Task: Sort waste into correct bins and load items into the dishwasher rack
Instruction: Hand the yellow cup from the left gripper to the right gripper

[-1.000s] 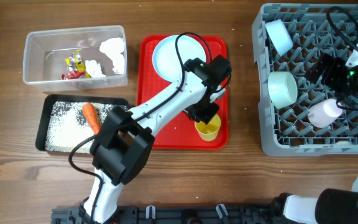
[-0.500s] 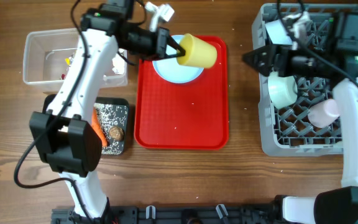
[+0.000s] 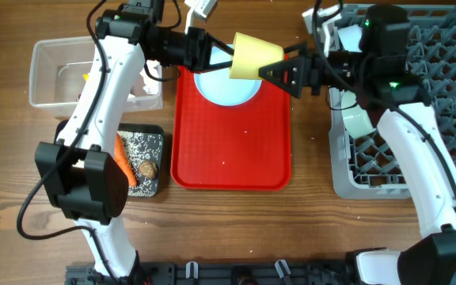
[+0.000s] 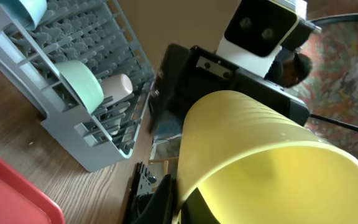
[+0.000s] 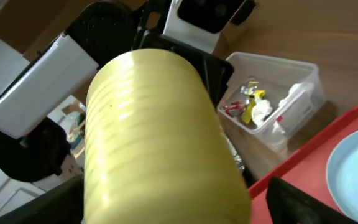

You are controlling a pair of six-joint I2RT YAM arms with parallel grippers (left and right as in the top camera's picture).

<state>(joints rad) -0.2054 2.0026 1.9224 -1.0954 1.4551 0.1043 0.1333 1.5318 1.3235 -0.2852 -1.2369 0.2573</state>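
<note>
From above, the left fingers (image 3: 222,62) pinch the rim of the yellow cup (image 3: 256,57). They hold it up high over the red tray (image 3: 228,150), tipped sideways, so its bottom points at the right fingers (image 3: 279,74). I think this is a hand-over, because the rack (image 3: 370,170) sits on the right side of the desk (image 3: 315,222).

In the left wrist view, the yellow cup (image 4: 260,149) fills the picture, with the rack (image 4: 92,124) behind it.

In the right wrist view, the yellow cup (image 5: 154,137) sits between the right fingers, which are spread wide. I cannot tell if they touch it.
</note>
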